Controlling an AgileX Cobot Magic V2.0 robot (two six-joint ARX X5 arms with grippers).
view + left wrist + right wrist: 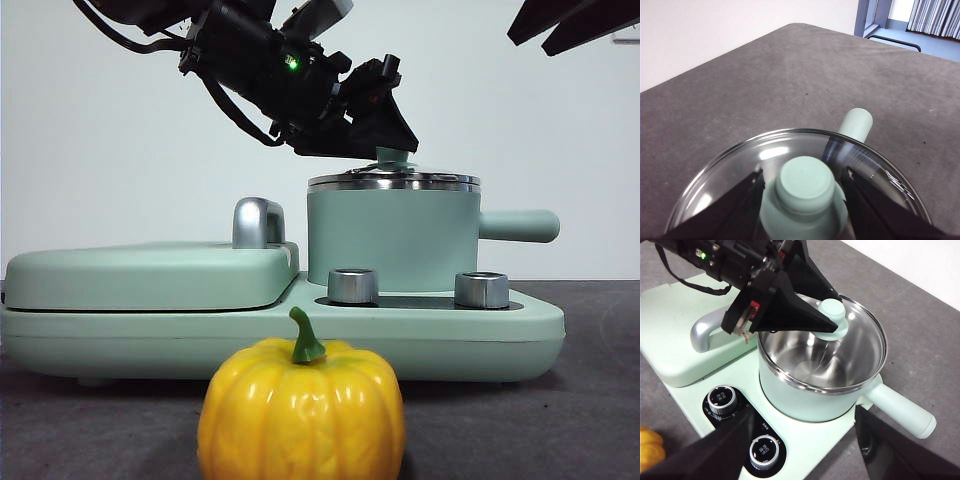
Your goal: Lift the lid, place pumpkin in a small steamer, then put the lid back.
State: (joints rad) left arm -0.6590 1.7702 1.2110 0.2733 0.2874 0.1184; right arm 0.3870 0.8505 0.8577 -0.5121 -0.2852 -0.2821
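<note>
The left tool (802, 187) is open around the knob (834, 310) of the lid (394, 181), a glass disc, likely slippery and fragile, resting on the steamer (392, 240), best lifted straight by that knob.

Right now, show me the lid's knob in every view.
Front view: the lid's knob peeks out mint-green below the left claw, above the small steamer.
Left wrist view: between the claw's jaws.
Right wrist view: at the pot's far rim.
Shared landmark: the steamer's side handle.
</note>
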